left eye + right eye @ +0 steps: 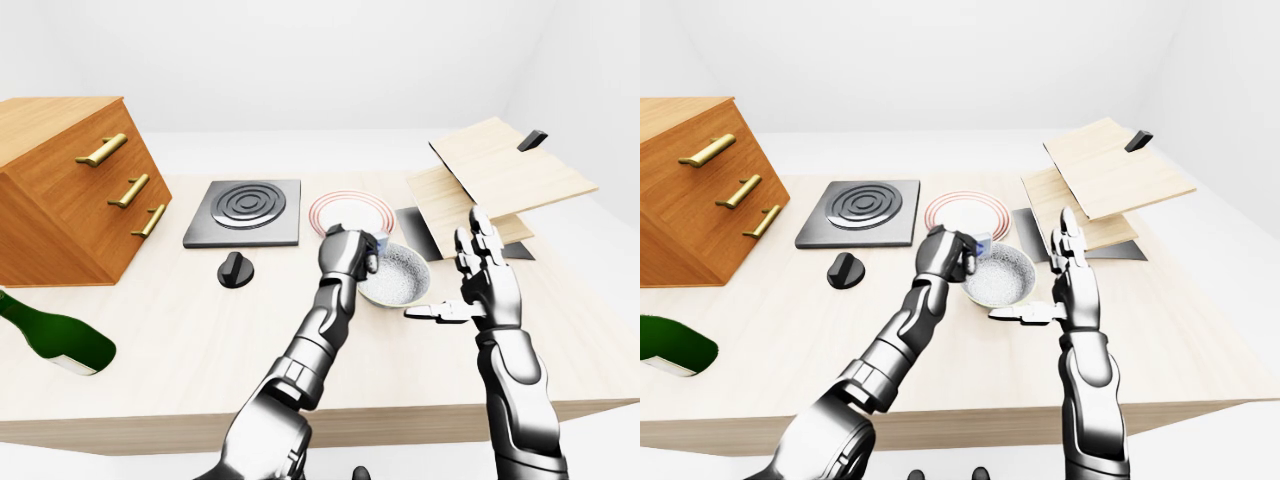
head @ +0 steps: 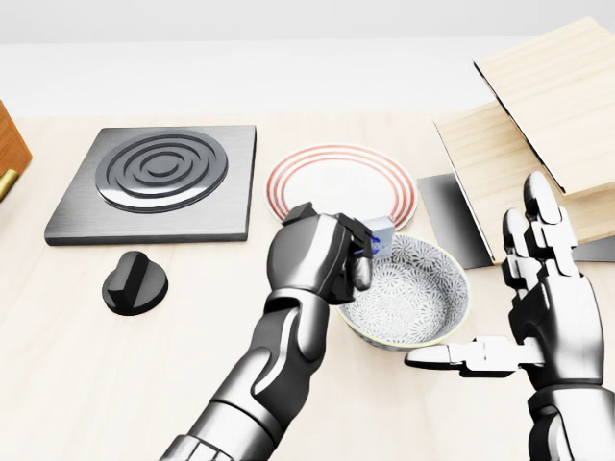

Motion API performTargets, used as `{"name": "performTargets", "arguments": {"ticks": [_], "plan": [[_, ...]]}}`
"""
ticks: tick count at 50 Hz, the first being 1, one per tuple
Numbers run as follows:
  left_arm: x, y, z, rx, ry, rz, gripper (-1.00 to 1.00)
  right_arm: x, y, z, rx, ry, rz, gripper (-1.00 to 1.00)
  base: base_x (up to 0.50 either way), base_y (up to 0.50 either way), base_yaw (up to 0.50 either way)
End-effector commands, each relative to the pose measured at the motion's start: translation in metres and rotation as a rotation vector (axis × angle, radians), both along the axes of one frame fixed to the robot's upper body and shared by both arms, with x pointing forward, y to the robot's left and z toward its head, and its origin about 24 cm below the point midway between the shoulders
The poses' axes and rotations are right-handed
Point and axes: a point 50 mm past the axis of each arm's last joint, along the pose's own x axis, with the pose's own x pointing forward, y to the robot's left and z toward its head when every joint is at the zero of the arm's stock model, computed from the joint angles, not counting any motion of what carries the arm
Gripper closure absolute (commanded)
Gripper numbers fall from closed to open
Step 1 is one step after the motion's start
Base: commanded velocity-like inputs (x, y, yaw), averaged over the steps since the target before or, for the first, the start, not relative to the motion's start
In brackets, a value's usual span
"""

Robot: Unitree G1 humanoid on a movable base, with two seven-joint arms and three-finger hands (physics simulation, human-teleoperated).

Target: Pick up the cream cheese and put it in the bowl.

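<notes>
One cream cheese (image 2: 380, 237), seemingly gripped by left hand (image 2: 317, 254), over one bowl (image 2: 423, 298)

One small blue-and-white cream cheese packet (image 2: 377, 237). One patterned grey-and-white ceramic bowl (image 2: 423, 293). One white plate with red rings (image 2: 336, 185). One square dark grey metal burner plate with raised concentric rings (image 2: 159, 181). One round black knob (image 2: 134, 281). One green glass bottle (image 1: 55, 334), lying at the table's left edge. One wooden drawer cabinet (image 1: 60, 185) with three brass handles (image 1: 128, 190). Two pale wooden boards (image 1: 495, 180), stacked near the table's right edge. Two black robot hands (image 2: 317, 254).
</notes>
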Motion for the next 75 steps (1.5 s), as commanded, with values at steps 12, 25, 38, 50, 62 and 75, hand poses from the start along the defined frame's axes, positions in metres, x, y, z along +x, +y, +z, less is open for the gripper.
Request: {"name": "performTargets", "arguments": {"ticks": [12,25,38,50,62,75], "plan": [[-0.007,-0.044,0.011,0.023,-0.027,-0.083,1.00,0.000,-0.002,0.001,0.011,-0.007,-0.001,-1.00,0.00,0.00,0.00],[0.002,-0.049,0.022,0.007,-0.012,-0.088,1.00,0.002,-0.003,-0.001,0.015,0.002,-0.002,-1.00,0.00,0.00,0.00],[0.003,-0.050,0.016,-0.030,0.055,-0.113,1.00,0.002,-0.005,-0.002,0.020,0.006,-0.005,-1.00,0.00,0.00,0.00],[0.002,-0.051,0.012,-0.017,0.080,-0.136,1.00,0.001,-0.005,-0.003,0.023,0.011,-0.007,-1.00,0.00,0.00,0.00],[0.002,-0.052,0.014,-0.035,0.105,-0.155,1.00,0.003,-0.004,-0.005,0.025,0.021,-0.003,-1.00,0.00,0.00,0.00],[0.003,-0.052,0.014,-0.014,0.104,-0.141,1.00,0.005,-0.005,-0.007,0.029,0.031,-0.002,-1.00,0.00,0.00,0.00]]}}
